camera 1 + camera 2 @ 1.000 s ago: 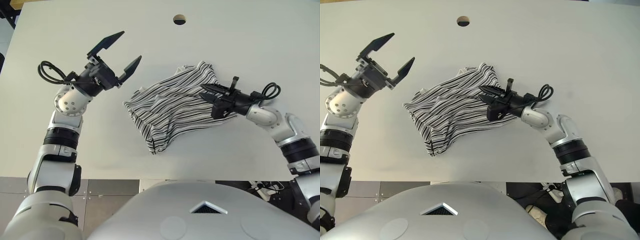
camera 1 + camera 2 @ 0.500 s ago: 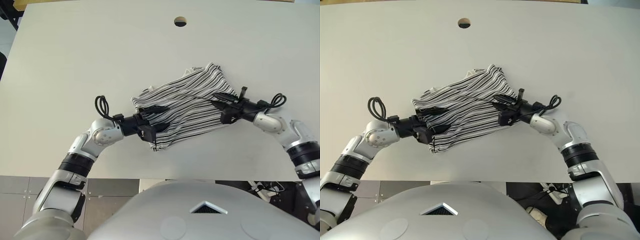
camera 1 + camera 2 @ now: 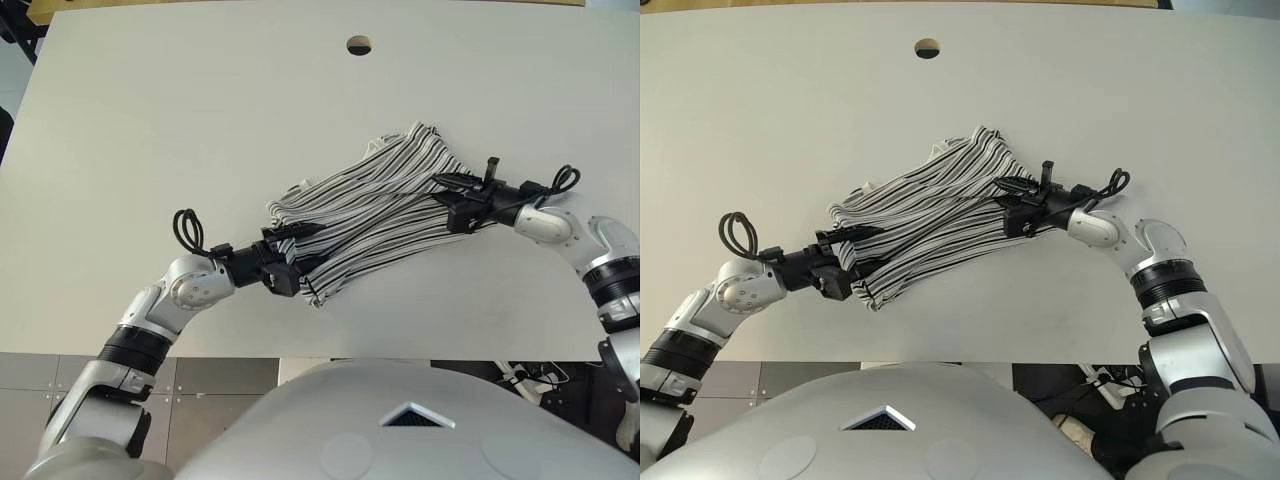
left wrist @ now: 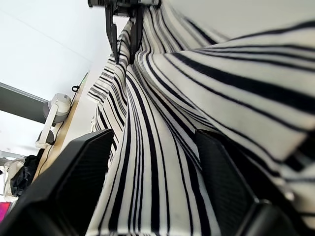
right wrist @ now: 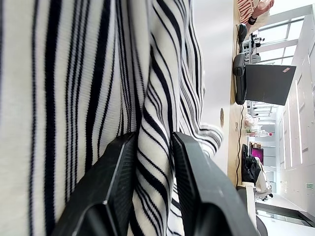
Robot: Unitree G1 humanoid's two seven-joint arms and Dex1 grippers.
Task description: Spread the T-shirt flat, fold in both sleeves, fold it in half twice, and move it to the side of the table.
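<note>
Office: monitor [image 5: 268,83], desk [image 3: 200,100] w/ cable hole [image 3: 359,44]

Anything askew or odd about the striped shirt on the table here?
The T-shirt is not flat: it is bunched in lengthwise creases, stretched diagonally between the left gripper and the right gripper. No damage shows.

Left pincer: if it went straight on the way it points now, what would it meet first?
The T-shirt: the left pincer has its cloth between its fingers. Beyond the stretched cloth, the line seems to run toward the right pincer, though depth is hard to judge.
</note>
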